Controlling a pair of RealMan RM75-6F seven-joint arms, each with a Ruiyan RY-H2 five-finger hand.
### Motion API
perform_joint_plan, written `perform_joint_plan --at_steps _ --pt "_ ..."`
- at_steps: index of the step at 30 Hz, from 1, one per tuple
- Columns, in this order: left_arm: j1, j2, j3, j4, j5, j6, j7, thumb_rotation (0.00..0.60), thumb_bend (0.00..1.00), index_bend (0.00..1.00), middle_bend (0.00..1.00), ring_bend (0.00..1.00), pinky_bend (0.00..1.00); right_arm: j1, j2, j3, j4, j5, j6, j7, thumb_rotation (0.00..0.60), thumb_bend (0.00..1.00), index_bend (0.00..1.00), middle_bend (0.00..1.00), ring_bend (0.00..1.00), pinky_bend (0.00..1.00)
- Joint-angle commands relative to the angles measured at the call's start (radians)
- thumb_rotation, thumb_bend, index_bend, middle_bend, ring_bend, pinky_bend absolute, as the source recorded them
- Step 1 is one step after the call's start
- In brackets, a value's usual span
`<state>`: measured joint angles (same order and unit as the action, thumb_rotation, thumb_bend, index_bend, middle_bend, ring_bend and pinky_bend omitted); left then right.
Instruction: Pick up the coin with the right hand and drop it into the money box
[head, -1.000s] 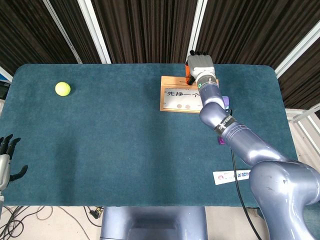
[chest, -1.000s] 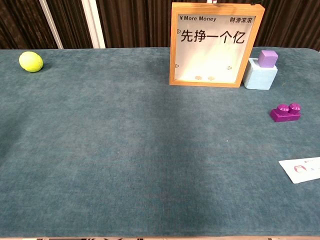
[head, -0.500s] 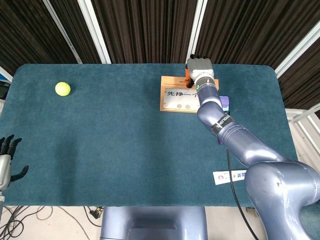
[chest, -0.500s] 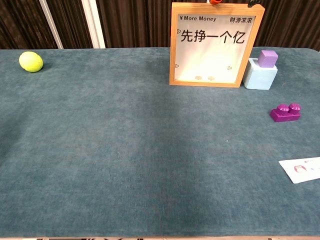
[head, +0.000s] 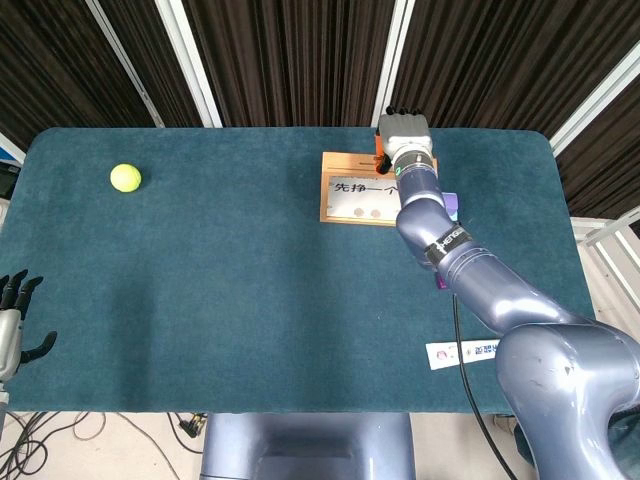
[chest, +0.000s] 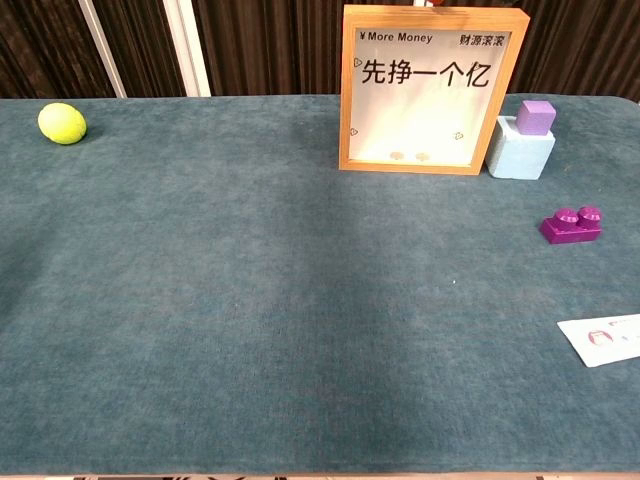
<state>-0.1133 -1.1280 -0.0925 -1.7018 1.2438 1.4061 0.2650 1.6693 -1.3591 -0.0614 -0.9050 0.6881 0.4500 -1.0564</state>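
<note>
The money box (chest: 432, 90) is a wooden frame with a clear front, standing upright at the far middle-right; two coins (chest: 410, 155) lie at its bottom. In the head view my right hand (head: 404, 131) hovers over the top edge of the money box (head: 360, 200), its back towards the camera and an orange object held in its black fingers at the frame. The object may be the coin; the grip is partly hidden. The chest view does not show this hand. My left hand (head: 12, 322) hangs off the table's near left edge, fingers spread and holding nothing.
A yellow-green tennis ball (chest: 62, 123) lies far left. Right of the box a small purple cube (chest: 536, 116) sits on a light blue block (chest: 520, 155). A purple toy brick (chest: 571, 226) and a white card (chest: 602, 339) lie nearer on the right.
My right hand has shifted slightly right above the box top. Its fingertips, seen at the frame's top edge in the chest view half a second ago, no longer show there.
</note>
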Motion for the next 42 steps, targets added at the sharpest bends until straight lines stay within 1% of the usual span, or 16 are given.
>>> perform_joint_plan --at_steps 1,5,15,23,30,37,42 --pt "0.000 0.000 0.000 -0.001 0.000 0.000 0.001 0.600 0.25 0.15 0.03 0.00 0.00 -0.005 -0.001 0.014 0.001 0.006 0.008 -0.014 0.600 0.51 0.63 0.03 0.00 0.00" --pt "-0.001 0.000 0.002 -0.001 0.000 0.000 0.007 0.600 0.25 0.15 0.03 0.00 0.00 -0.011 -0.005 0.030 0.004 0.013 0.014 -0.040 0.600 0.51 0.61 0.02 0.00 0.00" --pt "-0.002 0.000 0.002 -0.003 -0.003 0.001 0.010 0.600 0.25 0.15 0.03 0.00 0.00 -0.032 -0.023 0.075 0.024 0.040 0.034 -0.111 0.600 0.51 0.59 0.01 0.00 0.00" --pt "-0.004 0.004 0.005 -0.007 -0.007 -0.005 0.020 0.600 0.25 0.15 0.03 0.00 0.00 -0.051 -0.035 0.143 0.041 0.045 0.059 -0.175 0.600 0.51 0.53 0.00 0.00 0.00" --pt "-0.005 0.005 0.005 -0.008 -0.011 -0.006 0.025 0.600 0.25 0.15 0.03 0.00 0.00 -0.070 -0.039 0.205 0.046 0.048 0.087 -0.239 0.600 0.51 0.53 0.00 0.00 0.00" --pt "-0.005 0.005 0.005 -0.008 -0.013 -0.006 0.024 0.600 0.25 0.15 0.03 0.00 0.00 -0.084 -0.039 0.251 0.042 0.049 0.101 -0.282 0.600 0.51 0.52 0.00 0.00 0.00" --pt "-0.005 0.006 0.006 -0.009 -0.015 -0.007 0.023 0.600 0.25 0.15 0.03 0.00 0.00 -0.095 -0.031 0.290 0.032 0.045 0.114 -0.307 0.600 0.51 0.47 0.00 0.00 0.00"
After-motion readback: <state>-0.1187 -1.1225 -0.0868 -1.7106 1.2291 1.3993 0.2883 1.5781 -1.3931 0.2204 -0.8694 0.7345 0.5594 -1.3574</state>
